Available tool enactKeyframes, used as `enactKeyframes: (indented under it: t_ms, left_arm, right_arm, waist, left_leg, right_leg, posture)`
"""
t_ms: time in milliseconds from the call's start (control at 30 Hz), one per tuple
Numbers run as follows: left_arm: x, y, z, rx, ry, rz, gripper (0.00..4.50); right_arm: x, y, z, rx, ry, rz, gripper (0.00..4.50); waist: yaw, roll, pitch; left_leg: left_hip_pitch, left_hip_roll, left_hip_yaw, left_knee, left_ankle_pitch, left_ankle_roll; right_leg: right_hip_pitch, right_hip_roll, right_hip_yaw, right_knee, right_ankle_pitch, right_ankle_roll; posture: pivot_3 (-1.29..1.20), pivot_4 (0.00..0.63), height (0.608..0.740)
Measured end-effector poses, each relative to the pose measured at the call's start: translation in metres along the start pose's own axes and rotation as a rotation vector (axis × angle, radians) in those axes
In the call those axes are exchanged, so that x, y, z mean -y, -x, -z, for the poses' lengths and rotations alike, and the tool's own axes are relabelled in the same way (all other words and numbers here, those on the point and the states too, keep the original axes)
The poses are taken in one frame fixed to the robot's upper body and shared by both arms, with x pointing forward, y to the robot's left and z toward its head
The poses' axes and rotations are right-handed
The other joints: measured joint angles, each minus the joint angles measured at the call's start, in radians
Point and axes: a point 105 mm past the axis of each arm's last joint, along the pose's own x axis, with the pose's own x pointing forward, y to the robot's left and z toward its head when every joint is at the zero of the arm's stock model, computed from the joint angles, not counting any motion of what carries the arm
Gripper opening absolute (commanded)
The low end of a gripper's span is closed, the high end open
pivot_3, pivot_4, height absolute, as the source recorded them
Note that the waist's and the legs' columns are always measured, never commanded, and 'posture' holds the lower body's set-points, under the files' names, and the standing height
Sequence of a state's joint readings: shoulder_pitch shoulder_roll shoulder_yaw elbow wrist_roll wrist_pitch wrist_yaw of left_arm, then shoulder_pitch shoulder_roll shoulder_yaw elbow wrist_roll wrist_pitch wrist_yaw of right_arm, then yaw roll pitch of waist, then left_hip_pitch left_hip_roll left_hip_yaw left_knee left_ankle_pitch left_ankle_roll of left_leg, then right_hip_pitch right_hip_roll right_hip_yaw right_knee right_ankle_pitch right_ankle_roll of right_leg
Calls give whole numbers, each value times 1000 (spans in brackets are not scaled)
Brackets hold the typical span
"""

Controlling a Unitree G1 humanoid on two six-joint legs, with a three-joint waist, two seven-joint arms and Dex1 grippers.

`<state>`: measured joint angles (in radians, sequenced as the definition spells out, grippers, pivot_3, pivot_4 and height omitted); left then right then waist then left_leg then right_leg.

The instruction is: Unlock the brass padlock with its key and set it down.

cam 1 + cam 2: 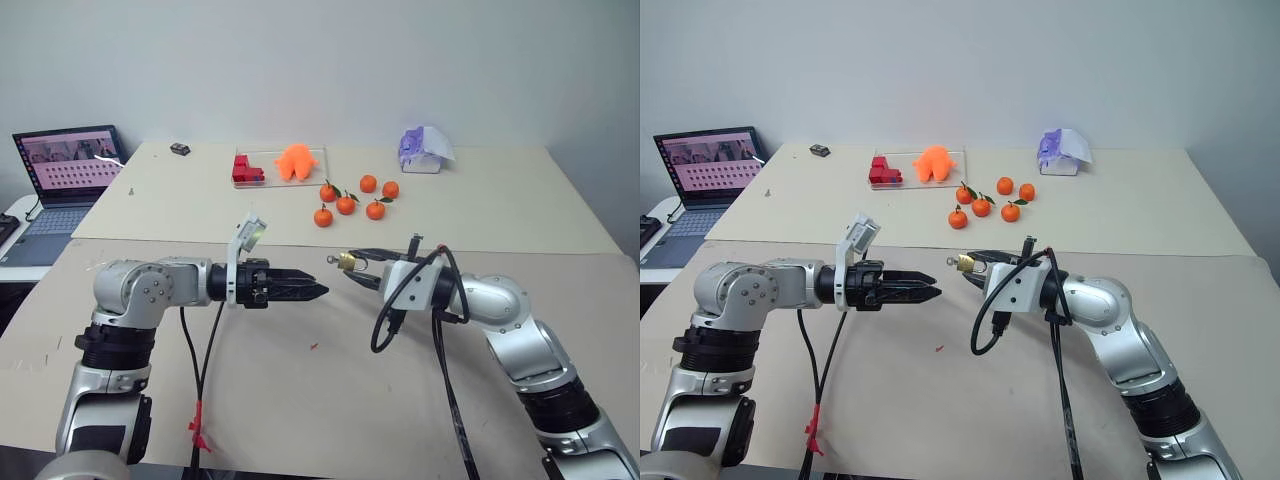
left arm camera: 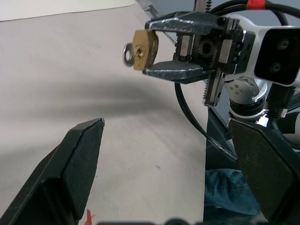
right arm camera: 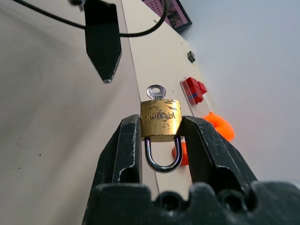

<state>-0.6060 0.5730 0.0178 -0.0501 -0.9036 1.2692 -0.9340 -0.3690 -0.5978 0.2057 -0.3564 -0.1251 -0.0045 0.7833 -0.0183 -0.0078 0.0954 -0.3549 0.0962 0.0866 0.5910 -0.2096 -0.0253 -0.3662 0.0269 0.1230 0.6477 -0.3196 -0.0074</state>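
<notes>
The padlock [image 3: 161, 120] is up in the air over the near table [image 1: 330, 400], squeezed between the two fingers of the right gripper [image 1: 352, 268]. The key [image 3: 156, 92] sticks out of the lock's body, pointing at the left gripper [image 1: 930, 286]. That one is wide open, holds nothing, and hangs just left of the lock. Six oranges [image 1: 346, 205] sit on the far table [image 1: 500, 200].

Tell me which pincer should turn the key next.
Left, probably. The right pincer is shut on the brass padlock, key in its keyhole pointing toward the left pincer, which is open, holds nothing and faces the key.
</notes>
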Motion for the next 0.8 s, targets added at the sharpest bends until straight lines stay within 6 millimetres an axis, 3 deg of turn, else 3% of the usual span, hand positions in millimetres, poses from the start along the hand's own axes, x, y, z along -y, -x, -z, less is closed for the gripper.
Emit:
enactKeyframes:
  t_ms: [100,467,633,800]
  left_arm:
    - [1,0,-3,4,-4,4,3393]
    - [0,4,-20,65,0,18,3393]
    - [-3,1,-20,76,24,28,2036]
    - [-3,-1,-22,78,22,32,2036]
  right_arm:
    - [1,1,0,1,-14,3,912]
    - [-1,7,-4,-11,-36,-4,912]
    - [-1,7,-10,-3,-42,-5,912]
    - [-1,8,-12,3,-56,-5,912]
  waist:
    - [1,0,0]
    - [0,0,0]
    - [1,0,0]
    - [1,0,0]
  left_leg:
    - [-1,-1,0,0,0,0]
    - [-1,-1,0,0,0,0]
    - [-1,-1,0,0,0,0]
    - [-1,-1,-1,0,0,0]
  right_leg:
    - [0,0,0,0,0,0]
    - [0,0,0,0,-1,1]
    - [0,-1,0,0,-1,1]
    - [0,0,0,0,-1,1]
  posture:
    - [0,150,689]
    - [0,150,689]
    - [0,150,689]
    - [0,150,689]
